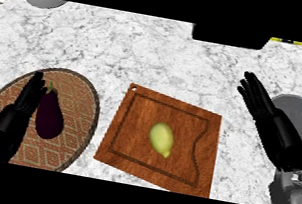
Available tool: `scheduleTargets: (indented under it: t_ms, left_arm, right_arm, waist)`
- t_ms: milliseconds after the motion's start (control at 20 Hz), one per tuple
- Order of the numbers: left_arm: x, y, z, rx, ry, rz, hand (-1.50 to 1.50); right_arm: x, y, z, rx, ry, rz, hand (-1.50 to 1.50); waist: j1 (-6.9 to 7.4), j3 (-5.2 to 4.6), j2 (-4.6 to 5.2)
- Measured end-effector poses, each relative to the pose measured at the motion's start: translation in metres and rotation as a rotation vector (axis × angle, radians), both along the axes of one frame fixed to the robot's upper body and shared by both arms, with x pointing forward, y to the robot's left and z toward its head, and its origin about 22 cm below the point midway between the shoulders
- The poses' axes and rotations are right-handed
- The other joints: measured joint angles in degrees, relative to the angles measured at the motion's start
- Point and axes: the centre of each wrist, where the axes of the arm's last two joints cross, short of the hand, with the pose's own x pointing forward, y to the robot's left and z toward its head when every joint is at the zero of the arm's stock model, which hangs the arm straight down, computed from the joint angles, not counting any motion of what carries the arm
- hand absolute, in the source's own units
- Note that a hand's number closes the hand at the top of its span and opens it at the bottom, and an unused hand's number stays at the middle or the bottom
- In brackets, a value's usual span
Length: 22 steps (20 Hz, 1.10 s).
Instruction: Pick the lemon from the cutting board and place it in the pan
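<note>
Lying on the brown wooden cutting board (169, 140), the small yellow-green oval lemon (161, 139) looks light, firm and likely to roll. Grasp across its middle. Right hand (273, 126) hovers open-fingered, holding nothing.

- Light is even and bright across the marble counter (154, 59), with no hot spot or glare on it.
- No clear direction of light shows; cast shadows are hardly visible.
- The wooden cutting board (174, 159) shows soft, flat colour, its grain slightly blurred.
- The black hands read as dark shapes with little inner detail.
- Edges look soft throughout; straight lines are not bent near the borders.
</note>
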Motion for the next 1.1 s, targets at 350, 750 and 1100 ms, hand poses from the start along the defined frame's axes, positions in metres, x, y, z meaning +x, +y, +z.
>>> scheduleTargets:
  t_ms: [350, 750, 1100]
  left_arm:
    - [0.026, -0.004, 0.023, -0.080, -0.040, -0.006, 0.00]
    - [0.050, 0.001, 0.045, -0.156, -0.017, -0.012, 0.00]
    - [0.061, -0.001, 0.052, -0.162, -0.007, -0.022, 0.00]
  right_arm:
    - [0.004, 0.049, 0.066, 0.122, -0.482, 0.378, 1.50]
    - [-0.009, -0.013, 0.035, -0.041, -0.885, 0.304, -1.50]
    - [-0.013, -0.051, 0.019, -0.302, -1.045, 0.272, -1.50]
  waist:
    - [1.28, 0.44, 1.40]
    - [-0.11, 0.63, 2.17]
    - [0.61, 0.51, 2.09]
